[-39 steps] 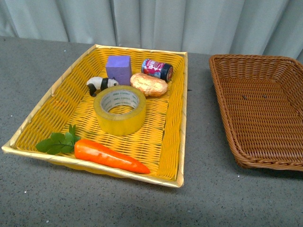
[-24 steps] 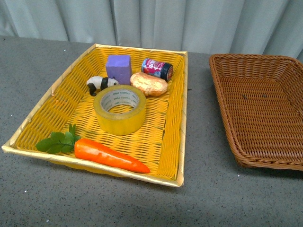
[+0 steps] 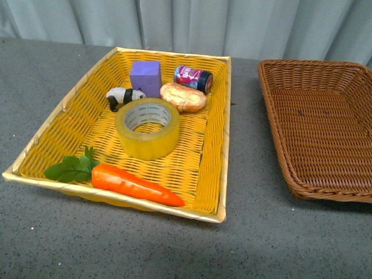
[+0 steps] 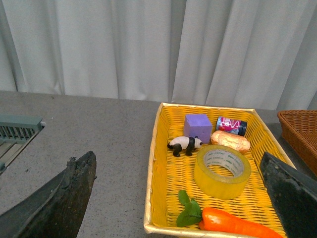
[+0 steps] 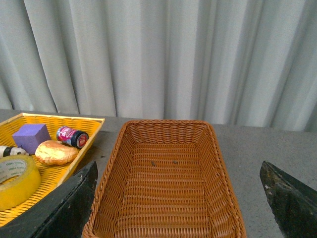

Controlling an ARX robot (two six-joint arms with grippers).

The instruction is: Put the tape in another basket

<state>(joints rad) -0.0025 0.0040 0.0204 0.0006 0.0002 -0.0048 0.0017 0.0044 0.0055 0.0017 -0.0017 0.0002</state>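
Note:
The tape (image 3: 147, 128), a wide yellow roll with a white core printed in green, lies flat in the middle of the bright yellow basket (image 3: 70, 104). It also shows in the left wrist view (image 4: 222, 171) and at the edge of the right wrist view (image 5: 15, 181). The brown wicker basket (image 3: 273, 116) stands empty to the right, also in the right wrist view (image 5: 163, 188). My left gripper (image 4: 178, 198) is open, high above and short of the yellow basket. My right gripper (image 5: 178, 198) is open, high above and short of the brown basket. Neither arm shows in the front view.
In the yellow basket lie a purple block (image 3: 145, 77), a toy panda (image 3: 123, 96), a bread roll (image 3: 182, 96), a small can (image 3: 193, 78) and a carrot with leaves (image 3: 135, 184). A grey curtain (image 3: 186, 23) hangs behind the grey table. A grey vent (image 4: 17, 131) lies far left.
The whole front view has shifted slightly: both baskets sit a little higher in the picture. The objects keep their places in the baskets.

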